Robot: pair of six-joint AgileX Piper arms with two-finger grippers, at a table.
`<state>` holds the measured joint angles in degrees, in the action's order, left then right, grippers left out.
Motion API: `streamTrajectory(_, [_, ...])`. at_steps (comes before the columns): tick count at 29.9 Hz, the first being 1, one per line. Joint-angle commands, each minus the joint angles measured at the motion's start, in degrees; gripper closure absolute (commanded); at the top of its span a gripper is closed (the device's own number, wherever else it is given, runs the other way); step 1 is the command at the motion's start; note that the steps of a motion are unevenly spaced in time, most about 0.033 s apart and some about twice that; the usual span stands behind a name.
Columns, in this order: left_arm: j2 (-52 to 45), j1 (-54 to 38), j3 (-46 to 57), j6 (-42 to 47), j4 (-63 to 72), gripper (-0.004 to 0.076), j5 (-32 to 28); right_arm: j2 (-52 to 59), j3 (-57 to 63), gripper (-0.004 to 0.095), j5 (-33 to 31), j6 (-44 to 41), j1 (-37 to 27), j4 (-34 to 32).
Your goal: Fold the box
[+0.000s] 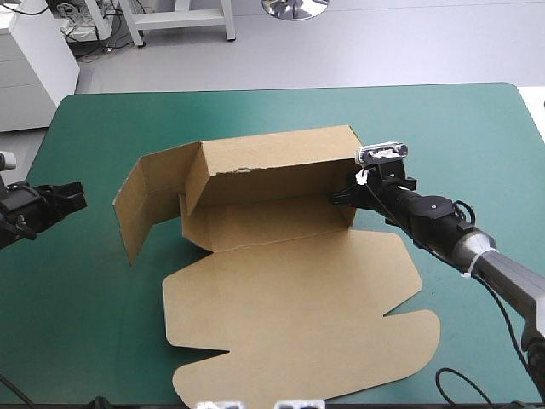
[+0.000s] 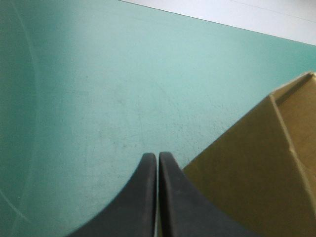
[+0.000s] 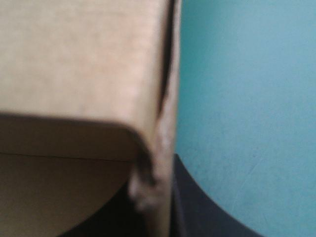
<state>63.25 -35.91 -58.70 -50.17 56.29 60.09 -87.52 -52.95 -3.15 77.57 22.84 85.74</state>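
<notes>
The brown box [image 1: 289, 298] lies in the middle of the table, its wide lid panel flat toward the front. Its back wall [image 1: 272, 166] stands raised, and a left side flap [image 1: 149, 200] stands swung outward. My right gripper [image 1: 345, 198] is at the box's right end wall, shut on that wall's edge. In the right wrist view the board [image 3: 84, 59] runs between the black fingers [image 3: 197, 207] of the right gripper [image 3: 159, 197]. My left gripper [image 1: 78, 198] hovers near the table's left edge, shut and holding nothing. In its own view the left gripper [image 2: 157, 157] points past the box's flap [image 2: 256, 173].
Teal-green cover [image 1: 94, 298] stretches between the left gripper and the box's left flap. More cover [image 1: 443, 136] runs behind the box to the table's far edge and right corner. The lid's scalloped front flaps [image 1: 255, 375] reach close to the table's front edge.
</notes>
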Motion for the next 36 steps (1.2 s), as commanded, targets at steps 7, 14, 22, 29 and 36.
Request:
streamTrajectory(7, [-0.6,0.9,-1.8,-1.1,4.4,0.0724,-0.7,0.5,-5.7,0.0923,-17.9,-43.1,-7.0,-45.7])
streamTrajectory(14, [0.9,1.8,-1.8,-2.0,4.4,0.0724,-0.4,2.2,-14.3,0.0921,-30.4,-59.2,-7.0,-64.3])
streamTrajectory(22, [2.9,1.8,-1.8,-3.0,4.6,0.0724,-0.7,5.9,-21.2,0.0921,-47.8,-67.4,-7.0,-74.0])
streamTrajectory(29, [3.6,1.8,-1.8,-3.4,5.1,0.0724,-1.3,5.7,-26.7,0.0921,-59.1,-68.8,-7.0,-78.0])
streamTrajectory(36, [3.7,1.8,-1.8,-3.4,5.5,0.0724,-1.1,-0.1,-28.2,0.0921,-60.0,-70.9,-7.0,-79.5])
